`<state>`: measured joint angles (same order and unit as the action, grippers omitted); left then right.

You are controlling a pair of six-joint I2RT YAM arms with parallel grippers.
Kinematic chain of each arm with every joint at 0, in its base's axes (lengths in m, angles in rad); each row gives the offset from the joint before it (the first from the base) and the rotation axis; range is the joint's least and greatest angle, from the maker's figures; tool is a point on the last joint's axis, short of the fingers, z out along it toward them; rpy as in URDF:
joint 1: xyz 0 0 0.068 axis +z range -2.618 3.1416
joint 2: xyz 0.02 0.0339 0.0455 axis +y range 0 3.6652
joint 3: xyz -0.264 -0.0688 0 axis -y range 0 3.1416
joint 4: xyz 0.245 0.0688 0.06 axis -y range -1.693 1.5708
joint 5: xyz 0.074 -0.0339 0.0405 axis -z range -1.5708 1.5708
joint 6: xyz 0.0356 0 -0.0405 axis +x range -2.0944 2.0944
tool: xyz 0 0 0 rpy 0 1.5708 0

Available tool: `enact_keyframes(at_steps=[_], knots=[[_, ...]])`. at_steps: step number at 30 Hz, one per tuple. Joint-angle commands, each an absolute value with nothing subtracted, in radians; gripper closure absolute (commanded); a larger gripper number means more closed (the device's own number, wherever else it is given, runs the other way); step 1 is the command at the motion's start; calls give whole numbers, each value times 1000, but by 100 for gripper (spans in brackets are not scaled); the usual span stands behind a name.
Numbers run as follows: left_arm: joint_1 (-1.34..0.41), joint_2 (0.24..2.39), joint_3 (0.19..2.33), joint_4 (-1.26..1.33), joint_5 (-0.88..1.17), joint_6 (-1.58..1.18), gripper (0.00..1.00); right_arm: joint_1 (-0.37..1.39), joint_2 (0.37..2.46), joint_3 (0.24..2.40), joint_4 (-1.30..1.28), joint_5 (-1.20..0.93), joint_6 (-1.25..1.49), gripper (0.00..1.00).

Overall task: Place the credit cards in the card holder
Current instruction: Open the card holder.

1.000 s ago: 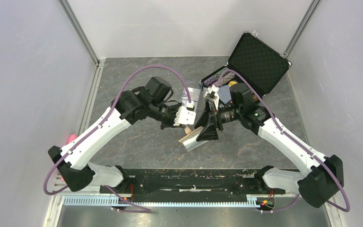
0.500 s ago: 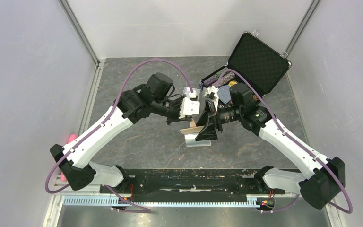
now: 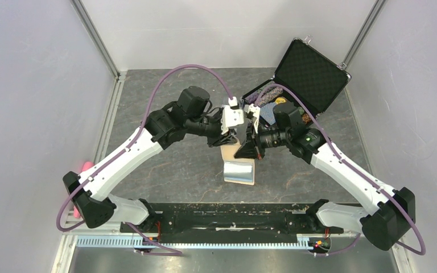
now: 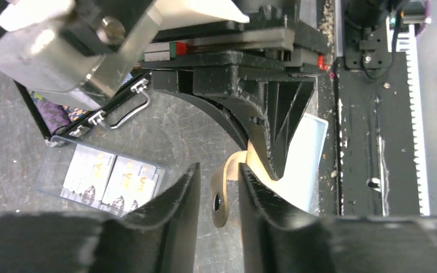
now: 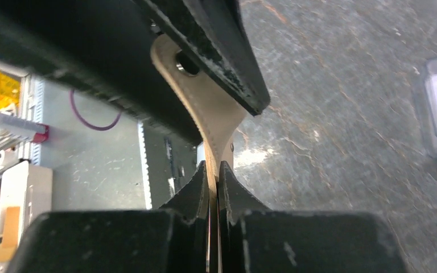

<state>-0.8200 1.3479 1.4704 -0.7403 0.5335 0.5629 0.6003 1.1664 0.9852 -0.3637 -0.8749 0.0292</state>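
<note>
Card holder [image 3: 239, 170] is held unfolded above the worktop [image 3: 165, 165]. Your right hand [image 5: 213, 170] is clenched on its snap tab [image 4: 221, 202], and your left hand [image 4: 217, 173] is slack astride the tab. You look to be opening it. Next, free one hand for the credit cards [image 4: 111, 179] just beyond the holder.

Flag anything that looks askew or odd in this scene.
The card holder stands out: its tan snap strap is bent into a curl, pinched by the right gripper, its tip loose inside the open left gripper.

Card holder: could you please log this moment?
right hand shut on tan leather card holder; left hand open around tab; silvery credit cards outside
</note>
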Motion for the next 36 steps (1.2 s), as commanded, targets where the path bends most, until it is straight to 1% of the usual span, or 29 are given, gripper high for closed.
enact_keyframes(at_steps=[1,3,4,5,6,7,9,12,14,16,19,23,25,29,36], knots=[[-815,1304,1438,-551,454,351,45,604,1179,1049,-375,-699,51,100],[-813,1289,1404,-475,412,236,31,603,1184,1060,-364,-649,77,100],[-813,1283,1390,-451,387,185,22,601,1189,1069,-360,-635,87,100],[-812,1278,1373,-423,360,113,9,596,1197,1078,-359,-620,100,100],[-809,1275,1359,-408,329,60,1,588,1203,1086,-357,-614,113,100],[-807,1276,1352,-407,301,-19,0,575,1209,1092,-353,-614,129,100],[-798,1285,1356,-435,245,-136,0,543,1220,1097,-339,-632,157,100],[-768,1312,1364,-512,230,-316,0,472,1221,1085,-312,-683,195,100],[-715,1340,1357,-552,308,-450,0,419,1222,1075,-286,-727,223,100],[-648,1365,1316,-540,451,-522,0,380,1221,1065,-268,-765,240,100],[-586,1375,1179,-364,652,-645,0,350,1223,1062,-263,-787,248,100],[-586,1353,1080,-227,684,-673,1,345,1232,1055,-253,-817,270,100],[-586,1363,1068,-207,692,-673,5,346,1233,1042,-234,-830,291,100],[-593,1390,1059,-165,697,-678,23,345,1223,1011,-189,-848,330,100],[-637,1398,1080,-160,632,-646,27,345,1208,979,-179,-854,344,100]])
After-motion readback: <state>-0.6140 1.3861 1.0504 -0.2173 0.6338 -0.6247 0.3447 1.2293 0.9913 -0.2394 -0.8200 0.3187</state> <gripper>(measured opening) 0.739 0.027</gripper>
